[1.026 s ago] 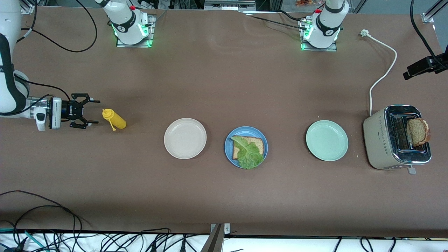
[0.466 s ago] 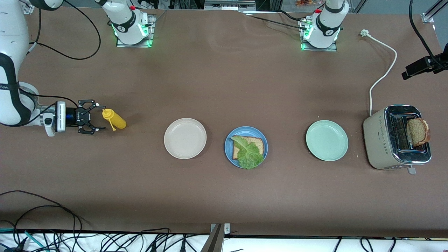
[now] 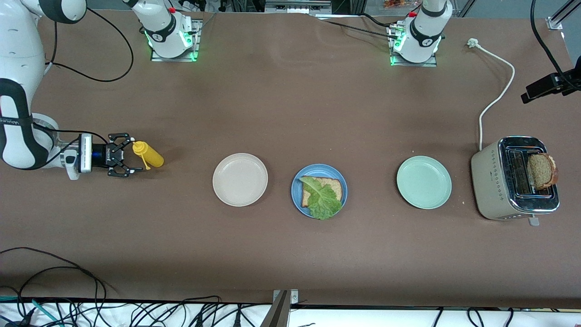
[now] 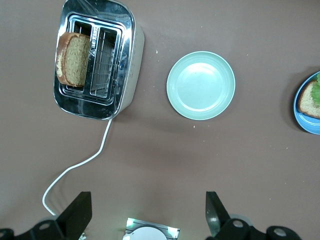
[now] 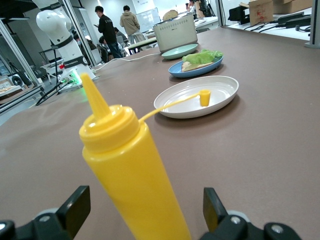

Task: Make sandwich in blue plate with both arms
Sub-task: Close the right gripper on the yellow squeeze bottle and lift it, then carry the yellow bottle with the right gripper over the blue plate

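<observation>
Right pincer point(image 3: 126, 161) gapes wide around the yellow squeeze bottle point(image 3: 148, 154), gripping nothing — we close squarely on its body. Blue plate point(image 3: 319, 190) with bread and lettuce lies well apart; left pincer point(image 4: 148, 216) waits open, empty.

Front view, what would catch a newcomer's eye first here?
The right gripper, open, sits low at the yellow squeeze bottle toward the right arm's end of the table. Mid-table, the blue plate holds a bread slice under lettuce. A second slice stands in the toaster at the left arm's end.
</observation>
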Robot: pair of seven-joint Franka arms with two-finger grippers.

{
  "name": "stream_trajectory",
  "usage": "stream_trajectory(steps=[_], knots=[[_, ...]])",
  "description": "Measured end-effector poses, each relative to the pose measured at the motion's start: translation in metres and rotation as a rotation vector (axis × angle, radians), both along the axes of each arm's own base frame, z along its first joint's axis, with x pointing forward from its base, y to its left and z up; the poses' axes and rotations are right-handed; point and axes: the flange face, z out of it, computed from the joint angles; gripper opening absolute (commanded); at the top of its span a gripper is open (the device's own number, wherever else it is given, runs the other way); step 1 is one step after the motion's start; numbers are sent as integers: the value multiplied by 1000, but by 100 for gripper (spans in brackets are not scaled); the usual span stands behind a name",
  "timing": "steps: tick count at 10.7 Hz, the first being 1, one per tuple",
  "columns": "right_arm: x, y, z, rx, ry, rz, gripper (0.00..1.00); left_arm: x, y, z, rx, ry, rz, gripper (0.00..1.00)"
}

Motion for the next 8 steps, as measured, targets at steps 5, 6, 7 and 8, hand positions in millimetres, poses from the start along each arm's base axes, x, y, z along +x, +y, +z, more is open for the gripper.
stream_trajectory(steps=[5,6,7,8], knots=[[5,26,-12,60,-5,10,96,0,1,0,0,0,1,100],[6,29,-13,66,-3,13,80,0,1,0,0,0,1,100],[6,32,-15,71,-2,15,57,0,1,0,0,0,1,100],[6,35,-16,76,-1,17,40,0,1,0,0,0,2,100]])
